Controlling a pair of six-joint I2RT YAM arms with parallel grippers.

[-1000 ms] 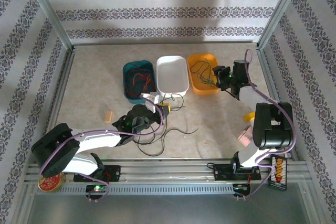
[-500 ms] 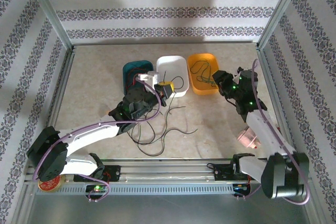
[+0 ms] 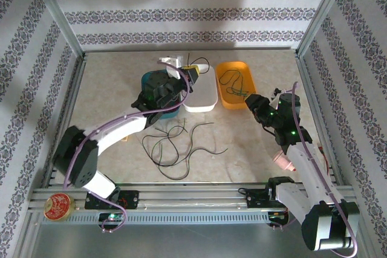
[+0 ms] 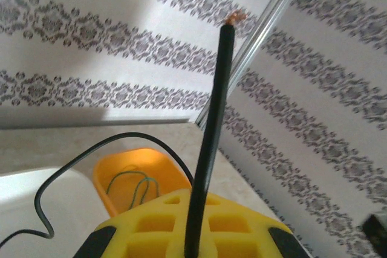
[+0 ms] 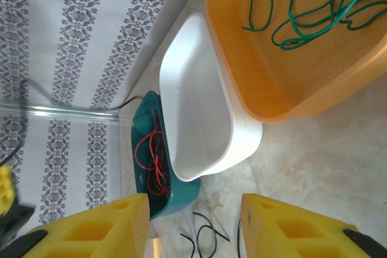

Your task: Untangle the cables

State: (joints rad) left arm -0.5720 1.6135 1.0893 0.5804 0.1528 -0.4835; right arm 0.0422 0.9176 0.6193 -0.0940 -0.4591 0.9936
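While the left gripper (image 3: 191, 70) clamps one black cable (image 4: 211, 131) tight in its yellow, ribbed jaws, that cable runs straight out past the fingertips, thin and stiff, to a bare coppery tip. The grip sits above the far end of the white tray (image 3: 202, 92), which lies right under the jaws, so a drop there looks like the coming move, and the left arm is plainly the nearer one. That tray is smooth, glossy plastic with rounded corners. The teal tray (image 5: 178, 200) to its left holds red cables (image 5: 154, 155), and the orange tray (image 5: 302, 98) to its right holds green cables (image 5: 314, 19). More black cables (image 3: 175, 148) sprawl in loose curls on the mottled beige table (image 3: 109, 89), near of the trays. The right gripper (image 5: 193, 228) hovers just near of the orange tray, jaws partly parted, holding nothing.
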